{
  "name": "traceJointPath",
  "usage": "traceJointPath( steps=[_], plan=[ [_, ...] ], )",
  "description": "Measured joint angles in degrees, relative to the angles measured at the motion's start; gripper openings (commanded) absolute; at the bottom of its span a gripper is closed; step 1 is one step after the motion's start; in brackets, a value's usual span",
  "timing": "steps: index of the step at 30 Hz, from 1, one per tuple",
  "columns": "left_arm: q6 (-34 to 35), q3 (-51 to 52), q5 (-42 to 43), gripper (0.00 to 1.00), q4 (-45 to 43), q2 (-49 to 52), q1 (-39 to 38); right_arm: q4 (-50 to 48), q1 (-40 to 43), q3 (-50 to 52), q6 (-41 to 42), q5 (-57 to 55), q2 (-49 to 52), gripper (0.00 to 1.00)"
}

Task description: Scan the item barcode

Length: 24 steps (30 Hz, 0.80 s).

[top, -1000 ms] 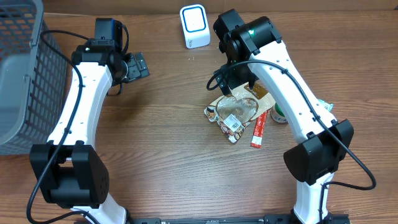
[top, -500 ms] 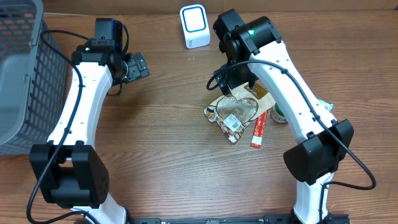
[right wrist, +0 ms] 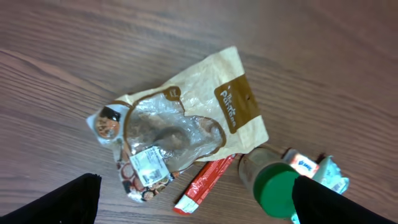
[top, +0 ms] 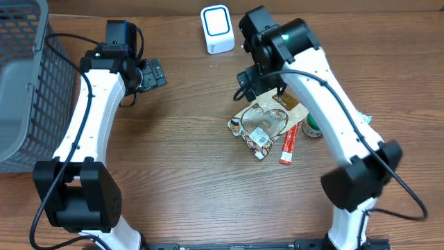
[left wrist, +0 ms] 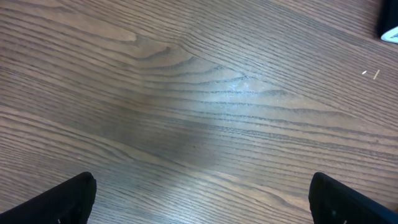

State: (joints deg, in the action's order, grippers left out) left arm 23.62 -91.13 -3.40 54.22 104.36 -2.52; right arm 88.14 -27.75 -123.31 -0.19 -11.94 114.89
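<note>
Two views show the tan pouch [right wrist: 186, 134] lying flat on the table [top: 187, 160], label up, below the right gripper [right wrist: 199, 210]; overhead and the left wrist view include the white scanner [top: 217, 29], well apart. Right gripper and left gripper [left wrist: 202, 202]: fingers spread wide, holding and touching nothing.

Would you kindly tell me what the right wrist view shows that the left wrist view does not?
Only the right wrist: a tan snack pouch with a clear window, a red stick sachet and a green-capped bottle. Only the left wrist: a dark object at the top right edge and a pale speck. Both: the wooden table, plus widely parted right fingertips and left fingertips.
</note>
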Motion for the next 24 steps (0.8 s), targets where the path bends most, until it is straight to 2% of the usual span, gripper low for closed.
traceJointPath(
  steps=[24],
  plan=[
    [0.0, 0.0, 0.0, 1.0, 0.0, 0.0, 0.0, 0.0, 0.0, 0.0, 0.0, 0.1, -45.0, 1.0]
  ],
)
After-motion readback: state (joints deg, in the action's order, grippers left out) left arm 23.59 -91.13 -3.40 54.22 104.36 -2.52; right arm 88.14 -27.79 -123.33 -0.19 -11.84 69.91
